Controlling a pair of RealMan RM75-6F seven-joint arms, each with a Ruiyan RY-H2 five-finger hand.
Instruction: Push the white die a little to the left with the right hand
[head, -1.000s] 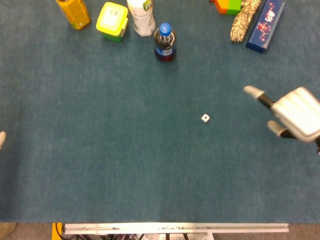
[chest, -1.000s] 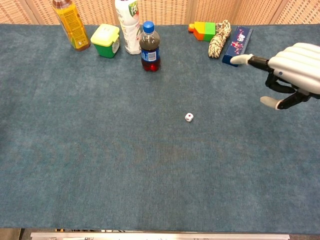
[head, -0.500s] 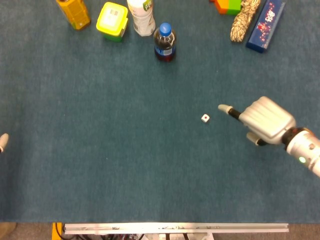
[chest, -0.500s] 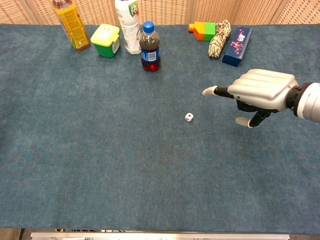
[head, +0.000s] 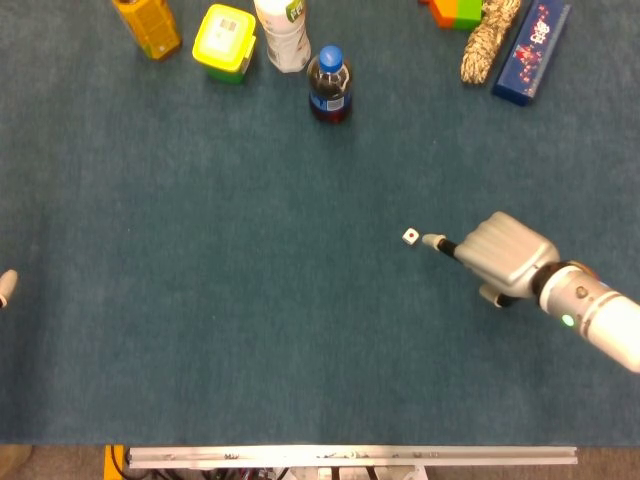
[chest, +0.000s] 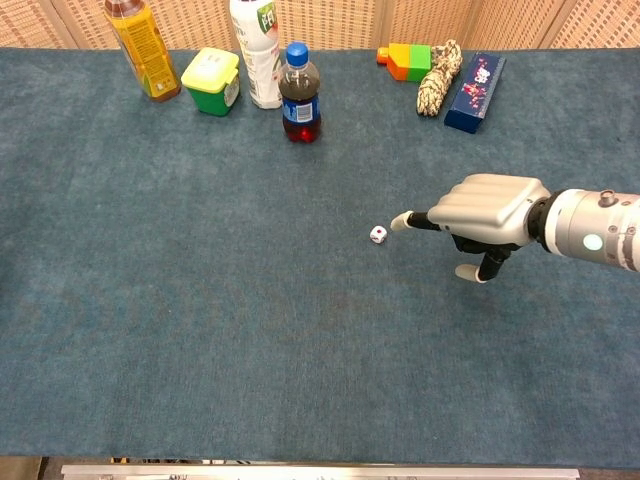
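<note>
The white die (head: 410, 236) (chest: 378, 234) lies on the blue-green cloth near the middle of the table. My right hand (head: 505, 255) (chest: 485, 210) is just to the right of it, low over the cloth. One finger points left with its fingertip (head: 432, 241) (chest: 400, 221) a small gap from the die; the other fingers are curled under the hand. It holds nothing. Of my left hand (head: 5, 286), only a tip shows at the left edge of the head view.
Along the far edge stand an orange bottle (chest: 143, 48), a yellow-lidded green tub (chest: 212, 80), a white bottle (chest: 256, 50) and a dark soda bottle (chest: 300, 95). Far right lie coloured blocks (chest: 408, 60), a rope bundle (chest: 438, 78) and a blue box (chest: 475, 92).
My right hand has swept left and down from the table's right side, bringing its pointing fingertip close to the die's right side. The die has not moved.
</note>
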